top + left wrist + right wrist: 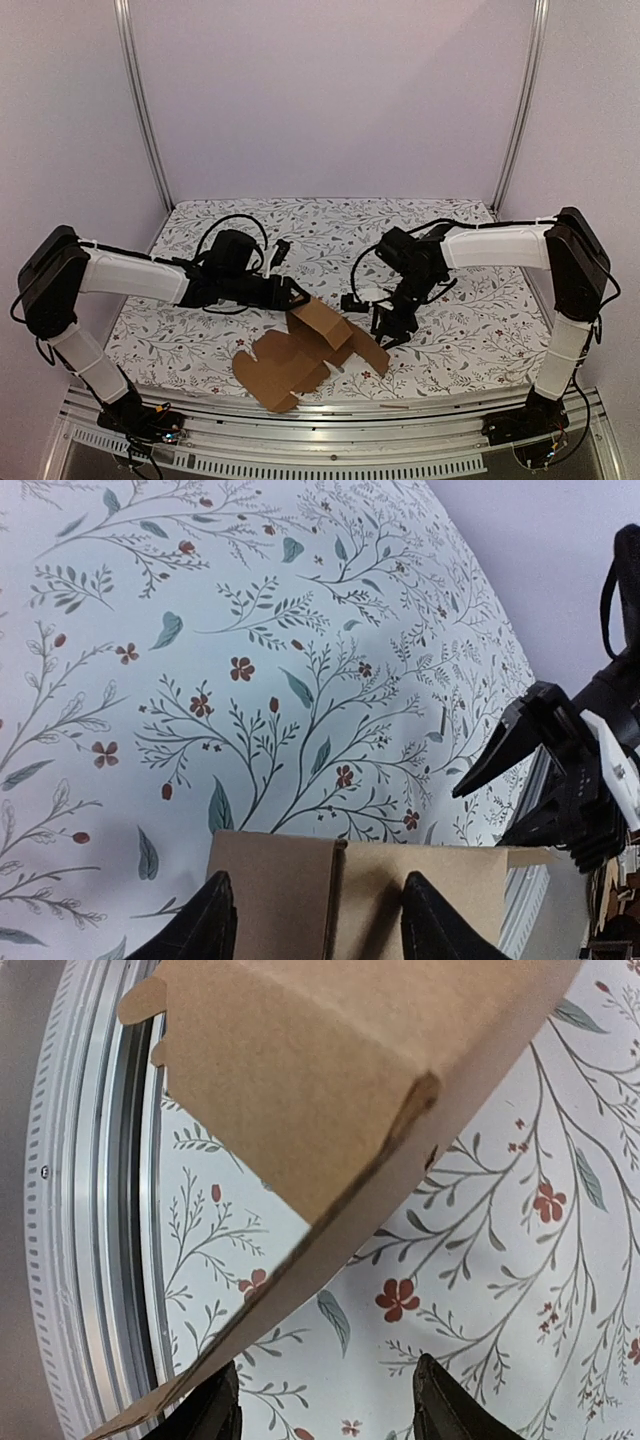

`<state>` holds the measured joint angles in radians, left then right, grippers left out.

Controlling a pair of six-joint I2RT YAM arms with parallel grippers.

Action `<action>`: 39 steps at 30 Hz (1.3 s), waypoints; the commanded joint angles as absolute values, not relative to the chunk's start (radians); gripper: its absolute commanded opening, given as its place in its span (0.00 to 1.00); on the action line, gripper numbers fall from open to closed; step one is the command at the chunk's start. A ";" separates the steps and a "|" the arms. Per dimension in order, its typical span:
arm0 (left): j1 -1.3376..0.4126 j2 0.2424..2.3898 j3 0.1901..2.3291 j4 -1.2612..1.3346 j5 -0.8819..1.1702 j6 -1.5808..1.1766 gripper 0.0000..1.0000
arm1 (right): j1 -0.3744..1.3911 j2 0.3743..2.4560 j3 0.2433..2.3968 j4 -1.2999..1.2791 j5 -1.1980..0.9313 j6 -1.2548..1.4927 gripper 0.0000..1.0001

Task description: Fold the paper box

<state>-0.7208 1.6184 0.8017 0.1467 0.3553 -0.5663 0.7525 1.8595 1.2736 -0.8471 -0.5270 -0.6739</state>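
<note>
Both stand about half open: close your left gripper (316, 885) on the paper box's (300, 362) raised flap (285, 875), then push your right gripper (328, 1368) against its edge.

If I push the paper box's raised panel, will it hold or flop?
The paper box is thin creased sheet, so the raised panel will probably hinge rather than stay stiff. It looks light, so it may slide on the patterned cloth instead of folding.

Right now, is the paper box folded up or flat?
Partly folded: one panel of the paper box stands up creased, the rest lies spread flat.
</note>
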 commanded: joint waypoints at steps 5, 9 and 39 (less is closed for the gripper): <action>-0.759 1.612 0.763 0.159 0.333 -0.583 0.56 | 0.863 1.826 1.215 -0.638 -0.386 -0.500 0.57; -0.761 1.498 0.775 0.101 0.262 -0.517 0.60 | 0.858 1.782 1.215 -0.692 -0.367 -0.518 0.57; -1.076 1.002 0.699 -0.221 -0.464 -0.066 0.61 | 0.917 1.815 1.375 -0.921 -0.409 -0.117 0.35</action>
<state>-1.0130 1.0416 0.7277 -0.1844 -0.3511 -0.1707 0.9119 1.7855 1.3399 -0.8841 -0.4397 -0.1558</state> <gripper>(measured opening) 0.616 0.415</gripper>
